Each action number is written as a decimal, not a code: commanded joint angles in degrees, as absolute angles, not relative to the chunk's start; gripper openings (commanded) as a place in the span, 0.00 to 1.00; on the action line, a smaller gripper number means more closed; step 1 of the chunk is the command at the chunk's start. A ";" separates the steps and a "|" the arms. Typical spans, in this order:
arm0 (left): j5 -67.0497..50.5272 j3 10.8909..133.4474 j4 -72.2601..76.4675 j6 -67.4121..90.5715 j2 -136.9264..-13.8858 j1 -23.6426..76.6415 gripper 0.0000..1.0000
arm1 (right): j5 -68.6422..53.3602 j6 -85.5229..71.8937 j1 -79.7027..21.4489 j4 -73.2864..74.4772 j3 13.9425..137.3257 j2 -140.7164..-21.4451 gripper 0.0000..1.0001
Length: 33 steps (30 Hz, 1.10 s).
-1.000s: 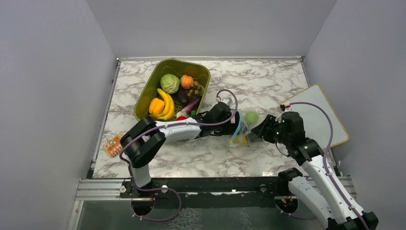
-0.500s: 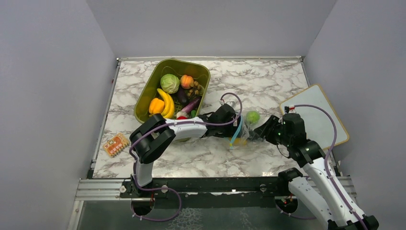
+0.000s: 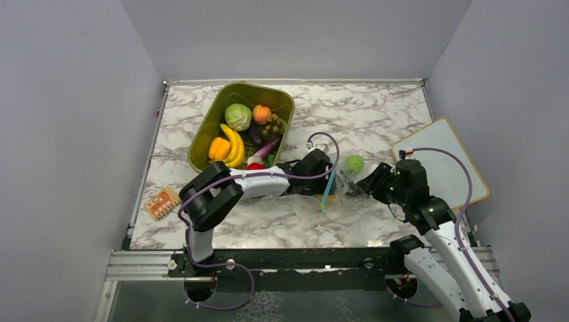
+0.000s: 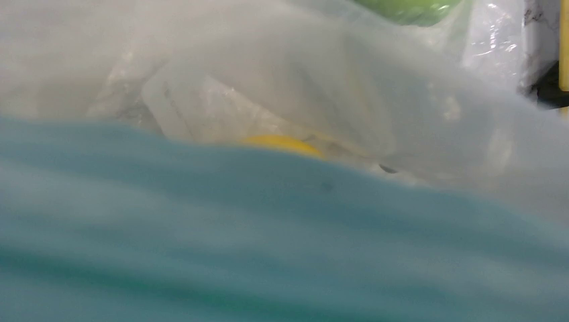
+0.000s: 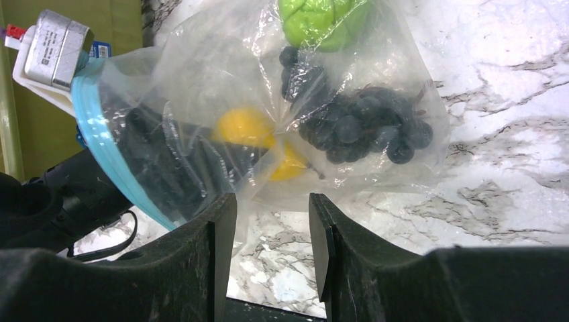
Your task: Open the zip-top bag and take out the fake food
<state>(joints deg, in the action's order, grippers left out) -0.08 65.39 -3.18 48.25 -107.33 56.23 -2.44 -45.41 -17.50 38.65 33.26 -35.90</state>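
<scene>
Marble counter [image 3: 376,114], grey walls [image 3: 295,33]. One bag [image 5: 201,87], one green bin [image 3: 203,136]. Right jaws stand spread; left jaws: cannot tell.

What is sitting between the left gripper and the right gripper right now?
The zip-top bag holding the fake food, seen in the top view.

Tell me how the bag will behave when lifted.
Likely floppy: the bag is thin, crinkled film. The grapes and yellow fruit lie loose inside, so they would probably slide to the low end. Glossy, perhaps slippery.
</scene>
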 commanded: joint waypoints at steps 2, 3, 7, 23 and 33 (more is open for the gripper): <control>4.26 63.18 -6.51 47.54 -104.33 56.43 0.68 | -1.87 -45.57 -17.23 38.94 32.86 -35.75 0.45; 4.22 63.21 -6.58 47.61 -104.40 56.43 0.69 | -2.08 -45.38 -17.23 38.80 32.95 -35.67 0.45; 4.44 62.98 -6.48 48.19 -104.26 56.43 0.72 | -6.11 -41.89 -17.23 36.19 33.39 -35.32 0.45; 5.05 61.71 -5.26 49.08 -103.62 56.43 0.61 | -30.36 -35.08 -17.23 18.43 37.79 -48.51 0.50; 4.46 62.01 -4.73 49.35 -104.24 56.43 0.59 | -31.38 -32.38 -17.76 19.60 42.24 -55.63 0.53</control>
